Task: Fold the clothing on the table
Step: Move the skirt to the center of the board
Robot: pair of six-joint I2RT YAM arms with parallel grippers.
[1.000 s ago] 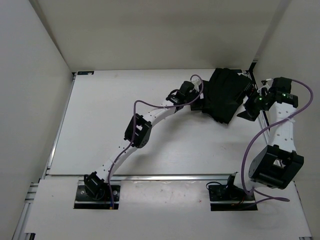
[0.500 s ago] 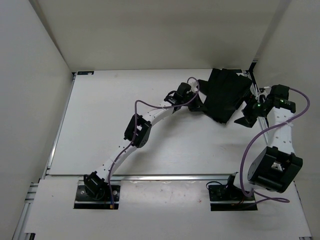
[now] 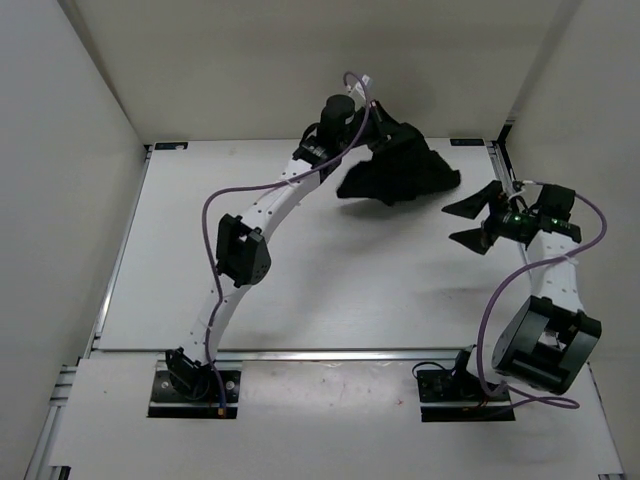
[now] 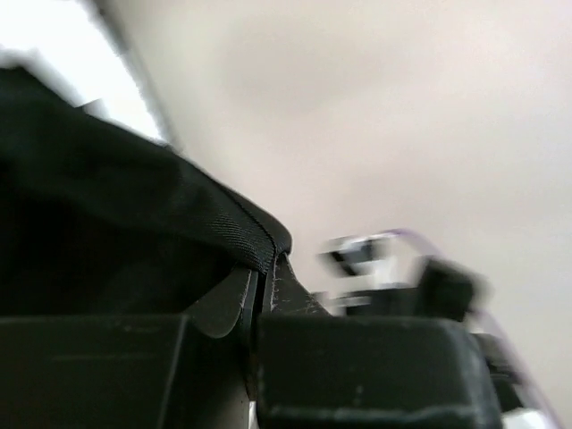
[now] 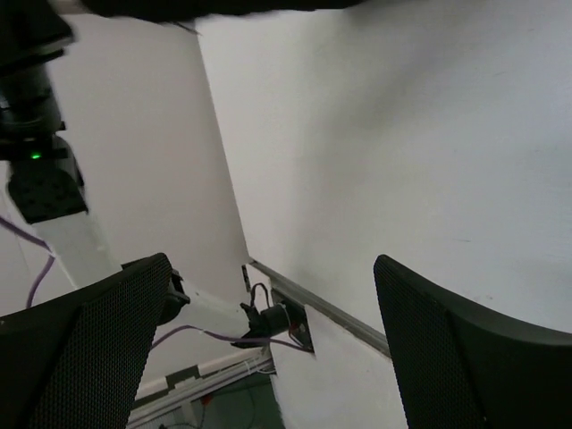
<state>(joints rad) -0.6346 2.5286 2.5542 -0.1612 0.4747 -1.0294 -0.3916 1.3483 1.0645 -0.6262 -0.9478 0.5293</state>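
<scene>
The clothing [image 3: 400,175] is a bunched black fabric mass hanging above the back of the white table [image 3: 200,250]. My left gripper [image 3: 372,138] is raised high near the back wall and shut on its upper edge. In the left wrist view the fingers [image 4: 219,308] pinch a ribbed hem of the clothing [image 4: 134,206]. My right gripper [image 3: 470,222] stands open to the right of the garment, apart from it. In the right wrist view the right gripper [image 5: 277,340] holds nothing, and the clothing's lower edge [image 5: 223,7] shows at the top.
White panels wall the table on the left, back and right. A metal rail [image 3: 330,352] runs along the near edge by the arm bases. The left arm [image 3: 245,250] arches over the table's middle. The right arm [image 3: 545,290] stands along the right side.
My left gripper shut on the clothing and lifted it up and to the left, out of the far right corner. My right gripper stayed open and now stands apart from the fabric.
</scene>
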